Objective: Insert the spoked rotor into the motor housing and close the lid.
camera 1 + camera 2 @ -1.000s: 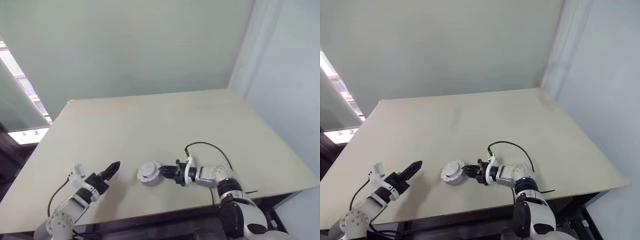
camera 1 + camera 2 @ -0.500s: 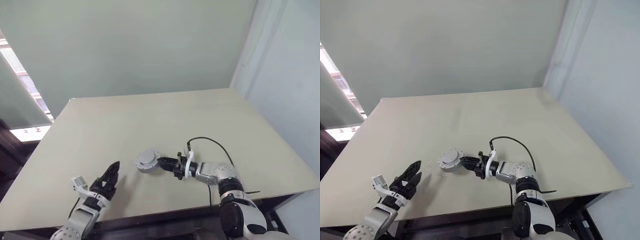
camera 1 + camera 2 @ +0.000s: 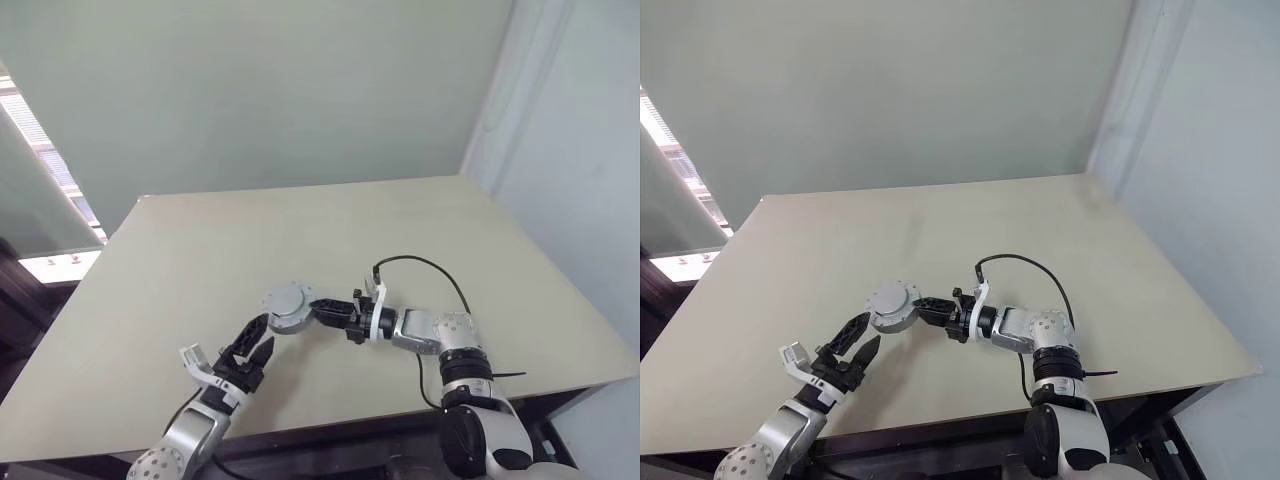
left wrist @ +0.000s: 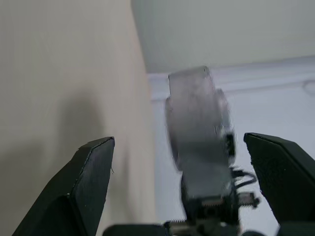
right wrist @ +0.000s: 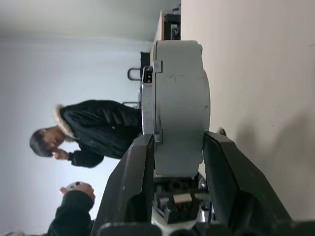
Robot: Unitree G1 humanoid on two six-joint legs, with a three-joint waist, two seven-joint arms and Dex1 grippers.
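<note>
My right gripper (image 3: 317,308) is shut on the rim of a squat round grey part, the motor housing (image 3: 288,305), and holds it clear above the table, edge-on between the fingers (image 5: 135,187). Its flat grey face is turned toward my head; I cannot tell whether that face is the lid. No copper windings show. The spoked rotor is out of view. My left gripper (image 3: 257,338) is open just below and left of the housing (image 4: 197,137), which sits ahead of its spread fingers (image 4: 93,172) without touching them.
The beige table (image 3: 300,230) stretches back to a pale green wall; its front edge runs just under both arms. A black cable (image 3: 420,265) loops up from my right wrist. A person in a dark jacket (image 5: 93,132) stands off to my left.
My right gripper has lifted the housing off the table. The left gripper has moved right toward it and rolled, so its open fingers now sit under the housing.
</note>
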